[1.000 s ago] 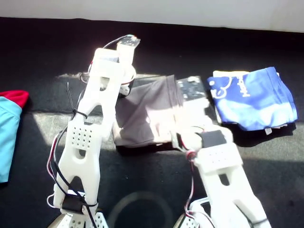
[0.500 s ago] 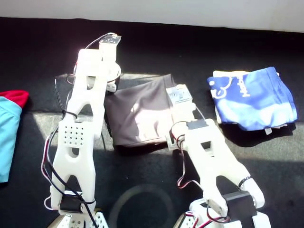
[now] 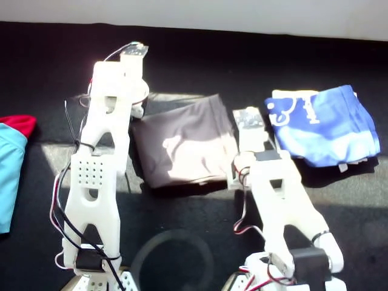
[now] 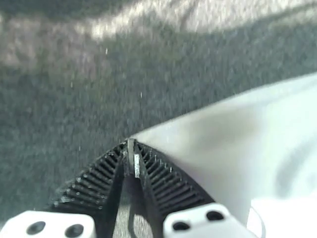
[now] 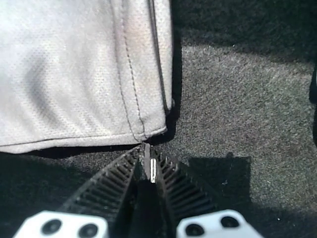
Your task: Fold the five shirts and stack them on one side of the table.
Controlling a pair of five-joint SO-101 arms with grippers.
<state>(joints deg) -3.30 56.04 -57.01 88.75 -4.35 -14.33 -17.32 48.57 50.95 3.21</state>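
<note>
On the black table cover [image 3: 54, 66], a folded blue shirt [image 3: 324, 124] lies at 3 o'clock and a teal shirt [image 3: 9, 176] at the 9 o'clock edge. The left arm [image 3: 100, 157] hides the 10 o'clock corner of the grey shirt [image 3: 185, 142], and the right arm [image 3: 279, 194] hides its 4 o'clock corner. The grey shirt is folded into a flat rectangle at the centre, sunlit, with its hem stitched. The left gripper [image 4: 130, 158] is closed with the shirt's edge at its tips; whether it pinches the cloth cannot be told. The right gripper [image 5: 148, 167] is closed, its tips just beside a corner.
</note>
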